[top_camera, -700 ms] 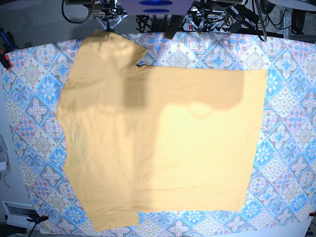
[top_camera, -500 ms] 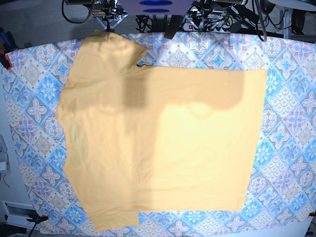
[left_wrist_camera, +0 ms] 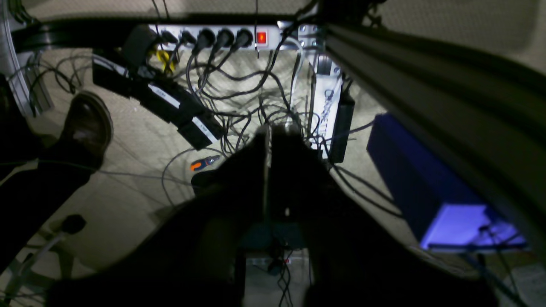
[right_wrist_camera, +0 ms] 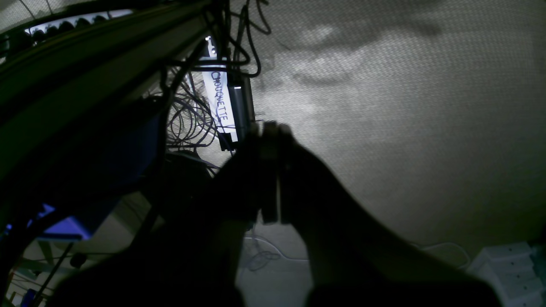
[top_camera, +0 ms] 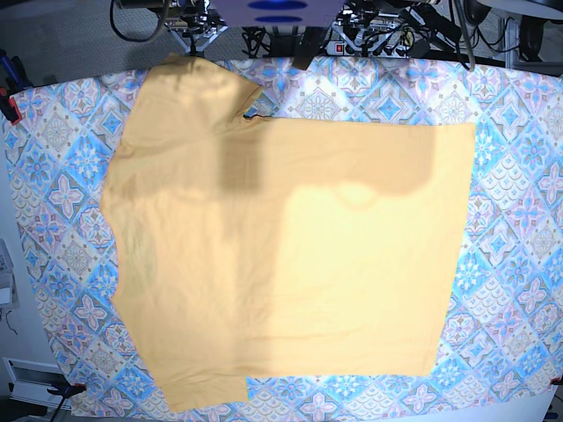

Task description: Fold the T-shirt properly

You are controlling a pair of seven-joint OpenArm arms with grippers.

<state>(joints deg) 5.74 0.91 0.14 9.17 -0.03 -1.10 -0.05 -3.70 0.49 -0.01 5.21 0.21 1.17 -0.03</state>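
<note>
Handwritten "CHOUQUETTE" on a white label (right_wrist_camera: 222, 104) among dangling cables, upper left of centre in the right wrist view; same label (left_wrist_camera: 326, 115) only partly legible in the left wrist view, below a power strip (left_wrist_camera: 213, 36) with a lit red switch. No print on the T-shirt (top_camera: 290, 255), spread flat across the patterned cloth (top_camera: 519, 220), one side folded over, filling mid-frame in the base view. Left gripper (left_wrist_camera: 269, 132) closed, empty, pointing at the floor. Right gripper (right_wrist_camera: 269, 128) likewise closed, empty. Shirt and cloth unchanged from the earlier base frames.
</note>
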